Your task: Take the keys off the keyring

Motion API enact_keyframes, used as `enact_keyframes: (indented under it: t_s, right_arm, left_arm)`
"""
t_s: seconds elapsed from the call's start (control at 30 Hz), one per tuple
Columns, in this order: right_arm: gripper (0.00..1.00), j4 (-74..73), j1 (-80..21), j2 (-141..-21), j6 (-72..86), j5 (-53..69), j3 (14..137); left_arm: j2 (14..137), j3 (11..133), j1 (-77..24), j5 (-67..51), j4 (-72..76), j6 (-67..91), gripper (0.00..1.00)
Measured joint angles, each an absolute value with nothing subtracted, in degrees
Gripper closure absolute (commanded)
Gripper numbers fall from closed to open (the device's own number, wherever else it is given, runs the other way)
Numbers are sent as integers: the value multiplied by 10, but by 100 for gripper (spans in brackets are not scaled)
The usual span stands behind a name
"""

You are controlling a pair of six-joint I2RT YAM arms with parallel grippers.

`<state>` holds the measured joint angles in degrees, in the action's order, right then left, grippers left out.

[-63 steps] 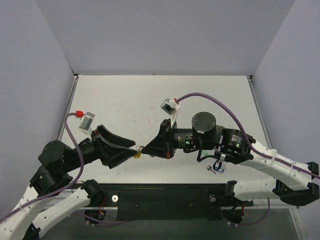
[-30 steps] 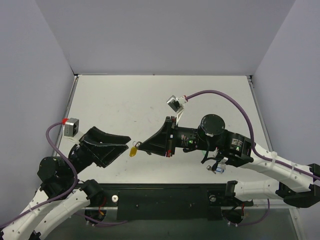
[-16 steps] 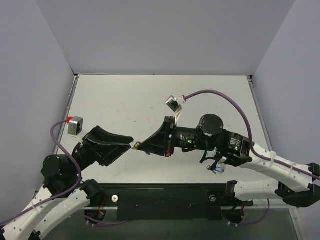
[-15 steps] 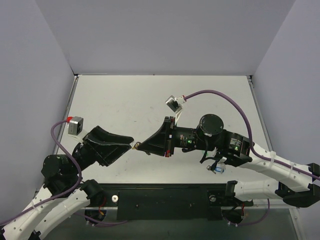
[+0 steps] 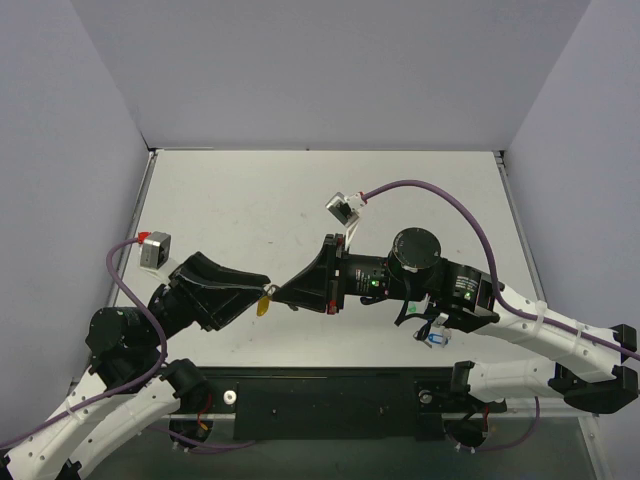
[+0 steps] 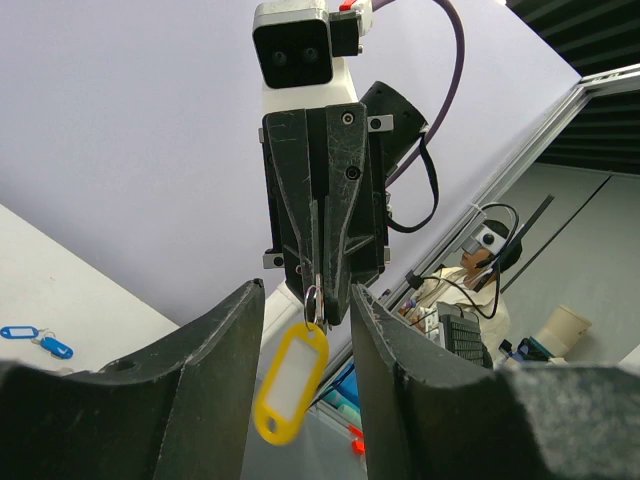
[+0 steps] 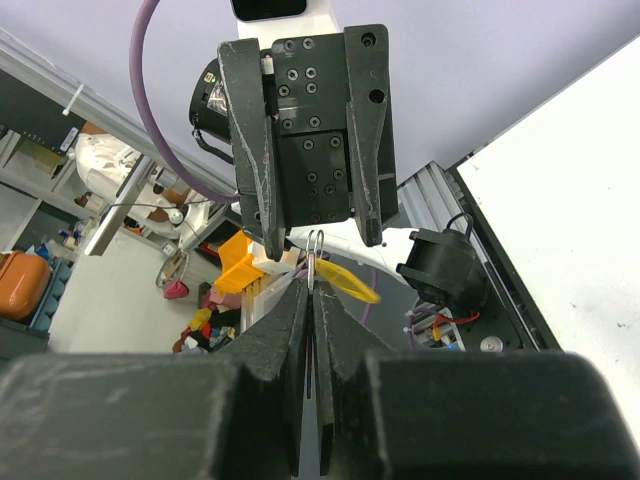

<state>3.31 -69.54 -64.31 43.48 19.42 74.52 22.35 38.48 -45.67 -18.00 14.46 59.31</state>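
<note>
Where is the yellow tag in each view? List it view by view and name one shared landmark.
Top external: yellow tag left of centre, hanging between the two gripper tips.
Left wrist: lower centre, dangling between the fingers of the left gripper.
Right wrist: centre, poking out rightward behind the keyring.
Shared landmark: the shut right gripper pinching the keyring.

We see a flat white counter (image 5: 250,190) with pale walls (image 5: 330,70) on its left, far and right sides. A black strip (image 5: 330,395) runs along its near edge. Two little blue keys (image 6: 55,347) lie right on the white top, just beside each other. From above we can only see a small blue bit of them, near the front on the right.
</note>
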Motion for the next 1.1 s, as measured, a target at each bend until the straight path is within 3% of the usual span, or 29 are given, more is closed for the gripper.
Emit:
enact_keyframes:
  t_s: [0.2, 0.53, 0.67, 1.1]
  right_arm:
    - [100, 33, -695, -646, 435, 194, 745]
    - [100, 33, -695, -646, 435, 194, 745]
    - [100, 32, -695, -646, 435, 193, 745]
    - [100, 6, -695, -649, 430, 192, 754]
  left_arm:
    - [224, 379, -457, -180, 147, 594, 55]
    - [224, 379, -457, -180, 149, 596, 78]
    - [225, 380, -457, -180, 154, 596, 99]
    - [238, 450, -457, -196, 27, 531, 100]
